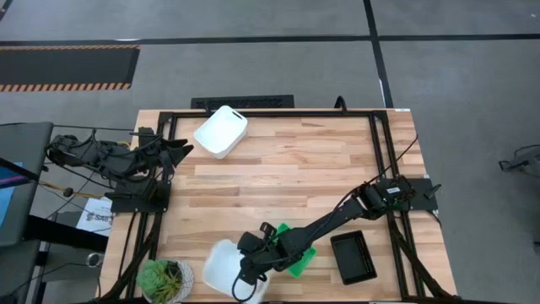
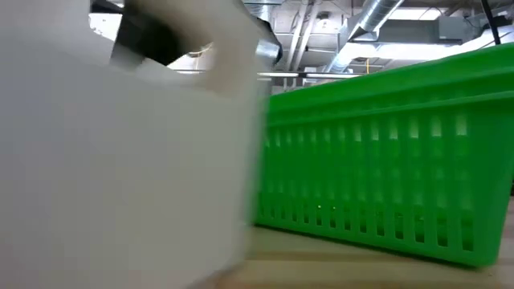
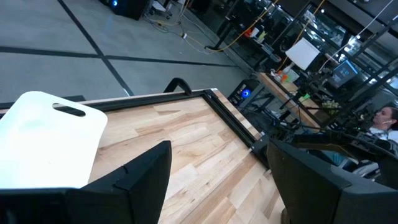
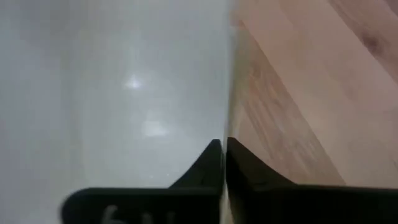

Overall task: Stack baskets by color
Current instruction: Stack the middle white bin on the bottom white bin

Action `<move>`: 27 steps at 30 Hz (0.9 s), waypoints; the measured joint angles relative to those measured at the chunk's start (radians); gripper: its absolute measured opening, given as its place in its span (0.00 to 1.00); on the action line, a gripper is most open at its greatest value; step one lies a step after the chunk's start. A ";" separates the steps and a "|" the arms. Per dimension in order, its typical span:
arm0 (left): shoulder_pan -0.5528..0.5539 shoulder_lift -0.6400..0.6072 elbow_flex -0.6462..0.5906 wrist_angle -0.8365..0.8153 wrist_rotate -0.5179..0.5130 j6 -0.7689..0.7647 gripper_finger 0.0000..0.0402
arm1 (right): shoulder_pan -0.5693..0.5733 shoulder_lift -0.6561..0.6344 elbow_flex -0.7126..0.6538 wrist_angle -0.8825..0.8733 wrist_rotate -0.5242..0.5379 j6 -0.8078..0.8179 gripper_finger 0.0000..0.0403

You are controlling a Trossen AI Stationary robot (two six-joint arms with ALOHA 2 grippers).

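At the far left, the left gripper (image 1: pixel 184 149) waits over the table's left edge, its dark fingers spread wide and pointing toward a smooth-walled white basket (image 1: pixel 221 130) with rounded corners near the far edge, long axis tilted diagonally. At the near left corner stands a round potted plant (image 1: pixel 163 279). Beside it, at the near edge, a second white basket (image 1: pixel 221 266) sits on the pale plank table (image 1: pixel 278 177). The right arm stretches diagonally across from the right side, and the right gripper (image 4: pixel 222 163) is pinched narrow on this basket's thin wall. Just right lies a bright green slatted basket (image 1: pixel 297 253), then a black mesh basket (image 1: pixel 353 257), long axis running near to far.
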 joint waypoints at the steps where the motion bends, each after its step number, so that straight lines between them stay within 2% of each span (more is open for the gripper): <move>1: 0.000 0.000 0.000 0.000 0.001 0.000 0.63 | -0.004 0.000 0.007 -0.011 -0.009 -0.005 0.08; 3: 0.000 0.000 0.000 0.000 0.005 0.000 0.63 | -0.008 0.000 0.013 -0.028 -0.029 -0.014 0.03; 12: 0.000 0.000 0.000 -0.001 0.005 0.003 0.63 | -0.046 -0.017 0.017 -0.043 -0.119 -0.046 0.01; 15: 0.000 0.000 0.000 -0.001 0.006 0.004 0.63 | -0.059 -0.022 0.060 -0.054 -0.154 -0.082 0.01; 20: 0.000 0.000 0.000 -0.001 0.007 0.004 0.63 | -0.064 -0.025 0.173 -0.182 -0.189 -0.119 0.01; 27: 0.000 0.000 0.000 -0.001 0.009 0.005 0.63 | -0.053 -0.019 0.203 -0.227 -0.231 -0.115 0.00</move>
